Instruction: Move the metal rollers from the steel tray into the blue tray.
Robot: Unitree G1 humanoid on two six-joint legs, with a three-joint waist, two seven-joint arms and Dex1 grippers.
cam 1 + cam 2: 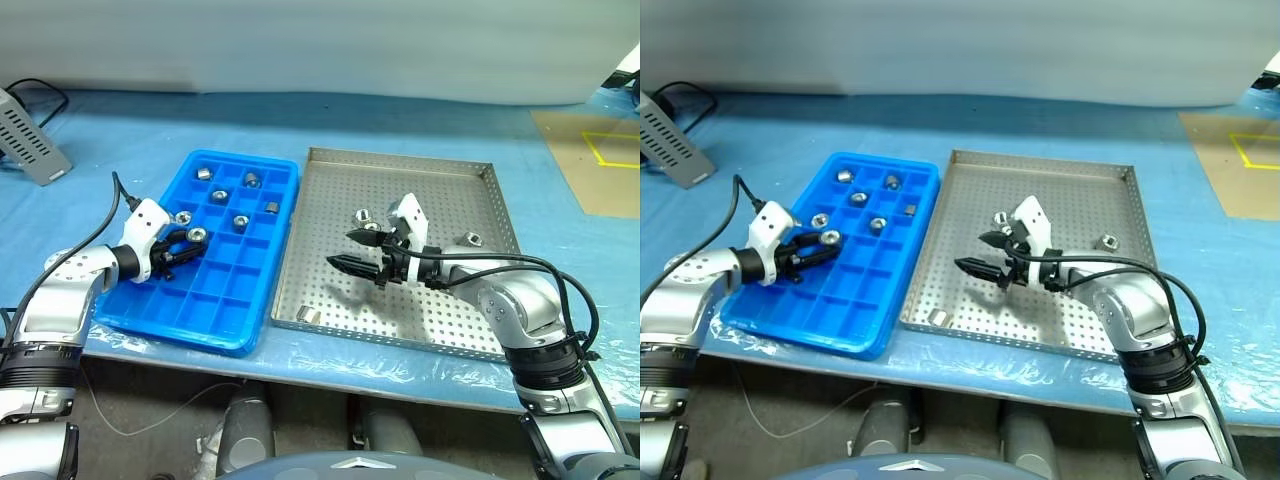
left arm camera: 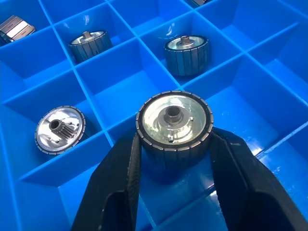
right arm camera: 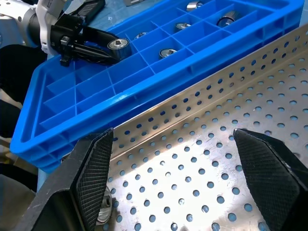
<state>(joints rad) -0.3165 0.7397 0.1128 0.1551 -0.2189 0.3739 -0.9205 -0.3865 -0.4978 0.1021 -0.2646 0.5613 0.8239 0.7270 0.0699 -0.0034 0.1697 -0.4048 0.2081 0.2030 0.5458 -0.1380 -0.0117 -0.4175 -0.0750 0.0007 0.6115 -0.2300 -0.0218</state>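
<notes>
One small shiny silver metal roller [image 2: 174, 126] with a ribbed rim is pinched between the two black fingers of the left gripper [image 1: 188, 243], held just above a compartment of the bright blue plastic grid tray [image 1: 262, 300], so the step in hand looks like a drop-off. Several rollers already lie in the blue tray's far compartments, while four [image 1: 364, 216] [image 1: 472, 238] [image 1: 310, 315] rest on the perforated floor of the large silver-grey steel tray [image 1: 400, 165] beside it. The right gripper [image 1: 363, 251] hovers over the steel tray with its fingers spread wide and nothing between them. Next, the left gripper probably needs to lower slightly and let go over a free cell; the right then needs to settle around a loose roller.
</notes>
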